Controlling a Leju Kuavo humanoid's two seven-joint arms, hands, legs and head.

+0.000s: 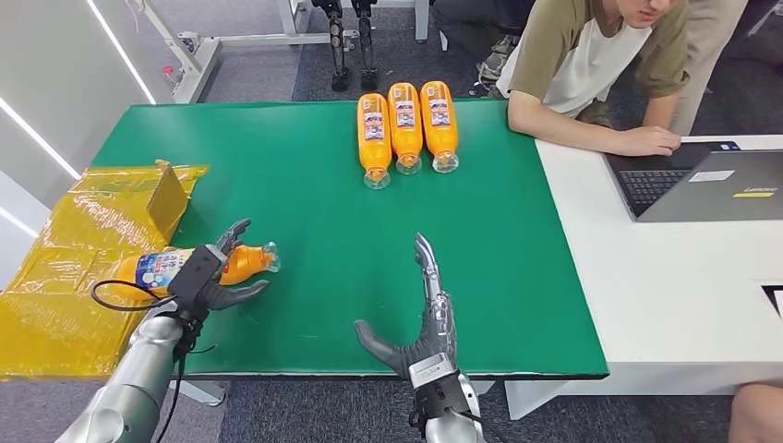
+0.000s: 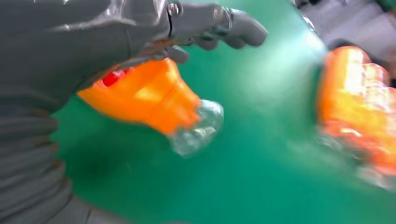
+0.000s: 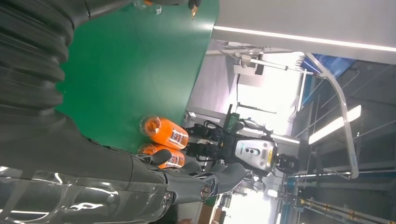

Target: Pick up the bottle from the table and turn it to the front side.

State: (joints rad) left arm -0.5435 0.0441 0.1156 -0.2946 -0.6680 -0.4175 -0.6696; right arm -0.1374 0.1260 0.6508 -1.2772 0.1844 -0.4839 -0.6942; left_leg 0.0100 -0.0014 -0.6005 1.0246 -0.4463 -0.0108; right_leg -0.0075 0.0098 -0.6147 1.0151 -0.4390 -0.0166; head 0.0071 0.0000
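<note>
An orange bottle [image 1: 247,261] lies on its side at the left edge of the green table [image 1: 305,212], its clear cap end toward the table's middle and its label [image 1: 159,269] toward the edge. My left hand [image 1: 214,270] is over the bottle's middle, fingers on the far side and thumb on the near side, spread and not closed around it. The left wrist view shows the bottle [image 2: 149,100] under the palm [image 2: 93,37], with the fingers reaching past it. My right hand [image 1: 427,318] is held open and raised near the table's front edge, holding nothing.
Three more orange bottles [image 1: 405,125] lie side by side at the table's back. A yellow wrapped box [image 1: 102,231] sits on the table's left end. A person [image 1: 591,65] leans on the white desk [image 1: 665,277] at the right with a laptop [image 1: 711,185].
</note>
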